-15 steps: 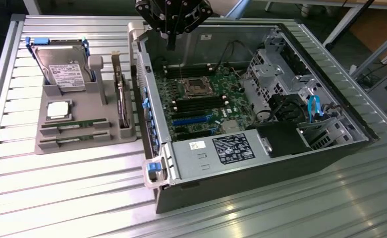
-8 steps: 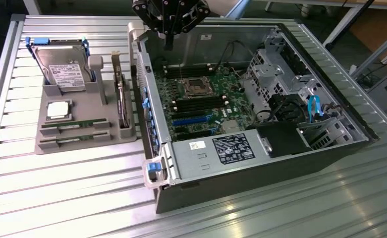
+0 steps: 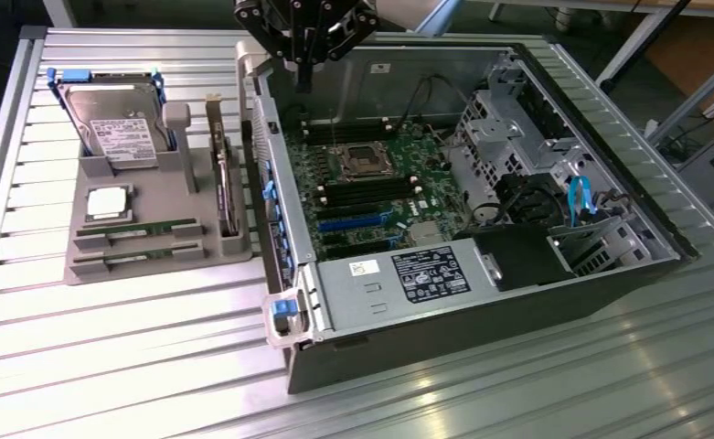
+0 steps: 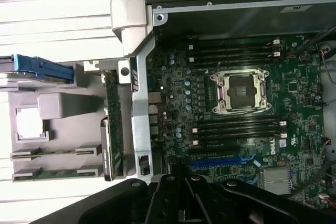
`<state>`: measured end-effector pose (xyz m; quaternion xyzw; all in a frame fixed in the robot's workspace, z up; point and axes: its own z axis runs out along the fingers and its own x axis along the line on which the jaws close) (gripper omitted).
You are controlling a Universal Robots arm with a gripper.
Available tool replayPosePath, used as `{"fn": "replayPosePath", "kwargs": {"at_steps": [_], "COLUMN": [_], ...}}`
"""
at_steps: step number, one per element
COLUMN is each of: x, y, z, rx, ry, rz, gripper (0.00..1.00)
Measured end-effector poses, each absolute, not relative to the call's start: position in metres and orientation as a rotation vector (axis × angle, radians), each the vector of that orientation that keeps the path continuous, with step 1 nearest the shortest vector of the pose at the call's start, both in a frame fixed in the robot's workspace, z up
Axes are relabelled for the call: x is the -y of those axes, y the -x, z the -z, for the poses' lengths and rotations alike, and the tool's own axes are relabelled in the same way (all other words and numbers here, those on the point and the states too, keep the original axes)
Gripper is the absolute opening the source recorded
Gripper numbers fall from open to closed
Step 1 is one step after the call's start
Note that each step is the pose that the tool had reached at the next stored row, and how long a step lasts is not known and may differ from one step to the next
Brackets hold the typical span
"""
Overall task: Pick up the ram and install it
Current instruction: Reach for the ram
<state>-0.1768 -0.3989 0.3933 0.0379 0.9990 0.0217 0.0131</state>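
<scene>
The ram (image 3: 137, 230) stands on edge in the grey tray (image 3: 162, 208), its twin stick (image 3: 134, 260) just beside it, on the exterior view's left of the open computer case (image 3: 454, 338). The gripper (image 3: 302, 84) hangs upright over the case's far edge, well apart from the ram, fingers together and holding nothing. The exterior view takes in the hard drive (image 3: 115, 128) and power supply (image 3: 411, 274). The wrist view looks straight down on the CPU socket (image 4: 242, 92).

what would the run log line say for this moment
pincer: shut, above pc case | ram: in grey tray, not gripped | twin stick: beside it
</scene>
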Motion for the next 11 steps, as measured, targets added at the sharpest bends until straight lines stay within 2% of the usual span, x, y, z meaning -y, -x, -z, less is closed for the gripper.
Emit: {"fn": "replayPosePath", "kwargs": {"at_steps": [11], "x": [0.399], "y": [0.188], "z": [-0.393], "rx": [-3.112], "ry": [-0.118], "rz": [-0.068], "gripper": [0.10]}}
